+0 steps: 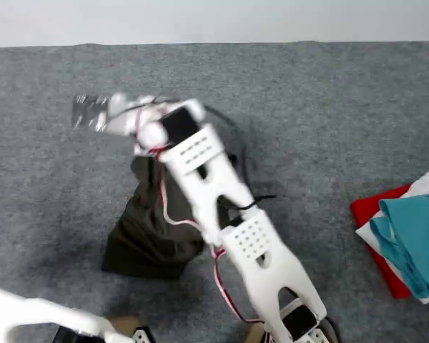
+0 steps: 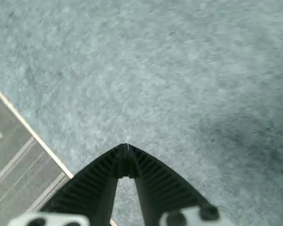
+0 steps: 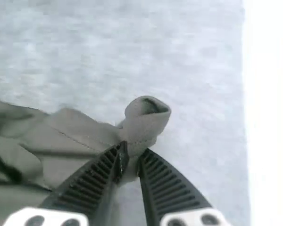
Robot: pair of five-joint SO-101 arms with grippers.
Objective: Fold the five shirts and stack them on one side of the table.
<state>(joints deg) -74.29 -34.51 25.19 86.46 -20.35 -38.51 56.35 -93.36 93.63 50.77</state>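
A dark olive shirt (image 1: 146, 232) lies bunched on the grey table, partly under the long white arm that crosses the middle. In the right wrist view my right gripper (image 3: 131, 153) is shut on a rolled fold of that olive shirt (image 3: 144, 117), lifted a little off the surface. In the high view, the right gripper (image 1: 96, 113) shows blurred at the far left of that arm. My left gripper (image 2: 128, 148) is shut on nothing and hangs over bare grey table. The left arm (image 1: 36, 312) sits at the near left corner. A stack of shirts (image 1: 407, 232), red, white and teal, rests at the right edge.
The table's near edge (image 2: 35, 137) runs close beside my left gripper, with floor beyond it. A pale wall borders the table's far side (image 1: 214, 21). Open grey surface lies between the olive shirt and the stack.
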